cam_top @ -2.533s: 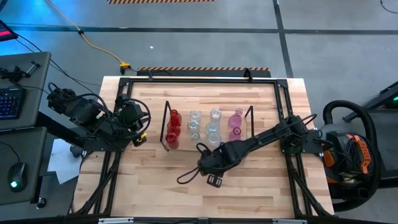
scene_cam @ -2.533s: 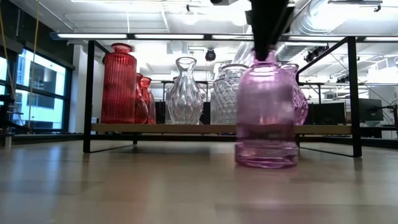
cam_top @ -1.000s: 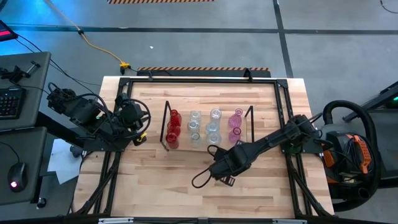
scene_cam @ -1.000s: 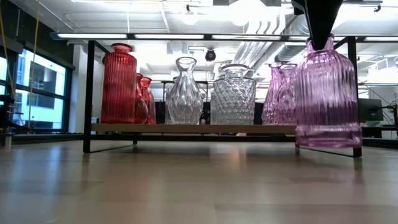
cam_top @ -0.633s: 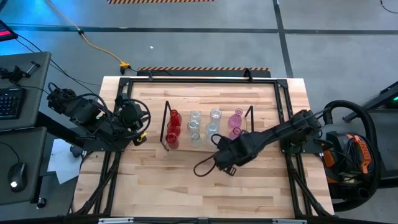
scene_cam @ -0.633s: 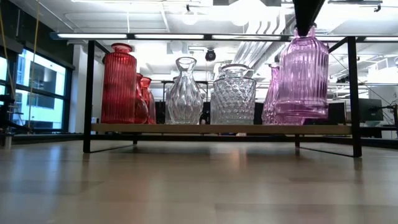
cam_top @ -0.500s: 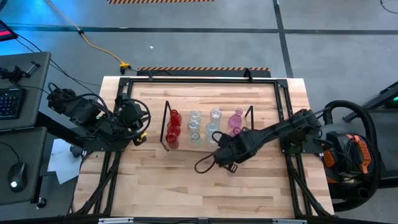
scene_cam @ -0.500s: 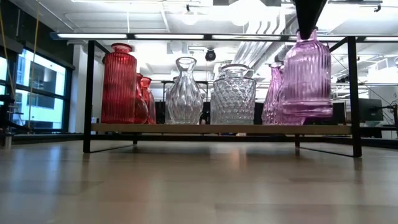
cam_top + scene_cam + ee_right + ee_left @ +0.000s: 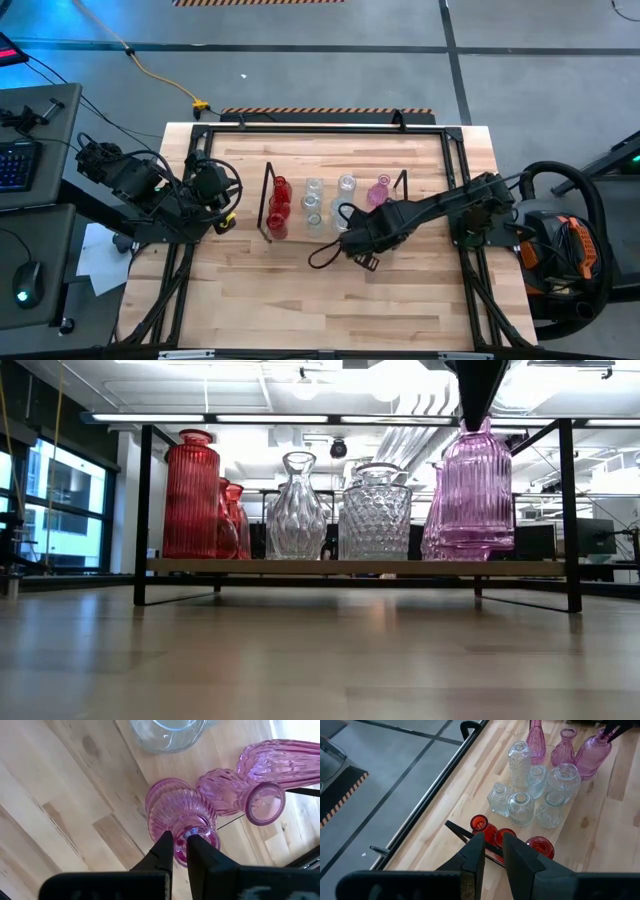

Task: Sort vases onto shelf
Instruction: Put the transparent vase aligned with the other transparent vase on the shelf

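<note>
The shelf (image 9: 300, 566) stands across the middle of the table, its wire end frame (image 9: 266, 200) on the left. On its board stand red vases (image 9: 279, 196), clear vases (image 9: 315, 200) and pink vases (image 9: 380, 188). My right gripper (image 9: 181, 849) is shut on a ribbed pink vase (image 9: 478, 490), which hangs at the shelf's right end, in front of another pink vase (image 9: 436, 510). My left gripper (image 9: 493, 862) waits raised at the table's left edge, slightly open, with nothing between its fingers. My right gripper pinches the pink vase's mouth rim (image 9: 176, 836) between its two fingers, one finger (image 9: 200, 851) inside the mouth and one outside. The fingers come from above, pointing down. The vase hangs upright below them, its base (image 9: 478, 544) clear of the shelf board.
A black metal frame (image 9: 320, 128) edges the table. A black cable loop (image 9: 322, 256) trails from my right arm over the near side of the shelf. Bare wood (image 9: 300, 310) lies toward the near edge.
My right gripper has carried the pink vase up and toward the far edge, to the shelf's right end. The vase stays upright and now hangs higher, above board level. The gripper has closed on it.
</note>
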### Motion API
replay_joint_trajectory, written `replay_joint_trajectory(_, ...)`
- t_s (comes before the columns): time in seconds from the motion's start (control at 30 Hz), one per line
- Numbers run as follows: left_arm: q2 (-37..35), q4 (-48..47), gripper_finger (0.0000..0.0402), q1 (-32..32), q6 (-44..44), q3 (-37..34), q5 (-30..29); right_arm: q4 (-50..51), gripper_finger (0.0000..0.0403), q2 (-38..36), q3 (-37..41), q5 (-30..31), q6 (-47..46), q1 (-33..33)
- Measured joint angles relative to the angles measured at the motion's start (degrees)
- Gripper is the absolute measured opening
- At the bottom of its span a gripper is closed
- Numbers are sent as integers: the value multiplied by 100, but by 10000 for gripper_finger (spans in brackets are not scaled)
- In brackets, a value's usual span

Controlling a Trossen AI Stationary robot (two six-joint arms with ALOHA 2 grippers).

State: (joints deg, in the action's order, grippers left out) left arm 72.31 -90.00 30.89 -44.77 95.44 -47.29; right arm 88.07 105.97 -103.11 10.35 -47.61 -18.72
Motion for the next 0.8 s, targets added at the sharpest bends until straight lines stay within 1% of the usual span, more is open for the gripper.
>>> replay_joint_trajectory(0.17,0,0,60,2,0,0,-2,-40,7,0,57,-16,10,36)
replay_joint_trajectory(0.3,0,-2,60,0,2,0,-2,-204,7,9,238,-175,104,37)
replay_joint_trajectory(0.47,0,-2,60,2,46,0,-1,-346,7,-22,356,-152,13,31)
replay_joint_trajectory(0.8,0,-2,60,2,46,0,-2,-285,7,-11,367,-84,19,37)
